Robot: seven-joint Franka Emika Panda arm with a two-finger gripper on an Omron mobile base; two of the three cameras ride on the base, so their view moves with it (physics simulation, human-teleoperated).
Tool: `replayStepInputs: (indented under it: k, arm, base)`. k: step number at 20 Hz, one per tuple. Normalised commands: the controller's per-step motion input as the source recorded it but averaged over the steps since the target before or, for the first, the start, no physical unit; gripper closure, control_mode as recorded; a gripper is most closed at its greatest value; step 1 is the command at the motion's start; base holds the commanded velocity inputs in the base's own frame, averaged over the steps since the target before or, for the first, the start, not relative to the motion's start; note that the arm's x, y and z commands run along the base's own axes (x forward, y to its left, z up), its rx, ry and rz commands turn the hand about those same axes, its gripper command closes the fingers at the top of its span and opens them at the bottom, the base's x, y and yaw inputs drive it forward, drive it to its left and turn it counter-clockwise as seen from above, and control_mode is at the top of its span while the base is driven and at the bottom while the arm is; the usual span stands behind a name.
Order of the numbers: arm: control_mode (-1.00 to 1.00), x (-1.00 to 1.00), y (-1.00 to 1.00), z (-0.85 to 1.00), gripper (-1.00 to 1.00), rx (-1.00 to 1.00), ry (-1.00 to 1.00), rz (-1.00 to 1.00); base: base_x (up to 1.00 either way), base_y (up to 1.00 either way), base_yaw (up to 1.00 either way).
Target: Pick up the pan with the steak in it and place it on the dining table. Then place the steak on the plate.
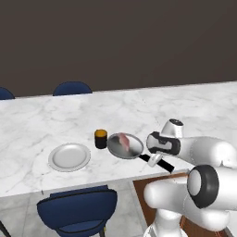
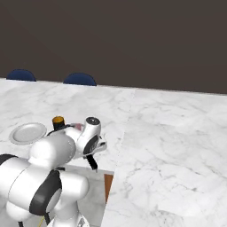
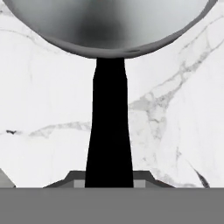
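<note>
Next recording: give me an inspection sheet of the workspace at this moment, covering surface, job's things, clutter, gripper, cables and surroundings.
Surface: dining table, white grey-veined marble top.
Pan: grey bowl over the table near its front edge, tilted; black handle points back toward the arm; whether it rests on the top cannot be told.
Steak: pinkish slab lying in the pan.
Plate: light grey, flat on the table left of the pan, nothing on it.
Clutter: small dark cup with an orange top, between plate and pan.
Gripper: shut on the pan's handle.
Cables: nothing seen.
Surroundings: blue chairs on the near and far sides; dark wall behind.
</note>
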Motion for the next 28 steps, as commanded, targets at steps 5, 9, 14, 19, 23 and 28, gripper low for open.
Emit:
replayStepInputs:
  k: [5,9,14,19,23,28]
  arm:
    - [-1.0,0.0,0.0,-0.17,1.0,-0.01,0.0,0.02]
    - [-1.0,-0.31,-0.09,-0.16,1.0,0.0,0.0,0.03]
    - [-1.0,-0.43,-0.14,-0.1,1.0,0.0,0.0,0.03]
    - [-1.0,0.0,0.0,0.0,-1.0,0.0,0.0,0.0]
    - [-1.0,0.01,0.0,0.2,-1.0,0.01,0.0,-0.04]
    - [-1.0,0.18,0.09,0.43,-1.0,0.0,0.03,-0.1]
  base:
    - [0.0,0.0,0.0]
    - [0.0,0.0,0.0]
    - [0.0,0.0,0.0]
    - [0.0,0.0,0.0]
    - [0.0,0.0,0.0]
    - [0.0,0.0,0.0]
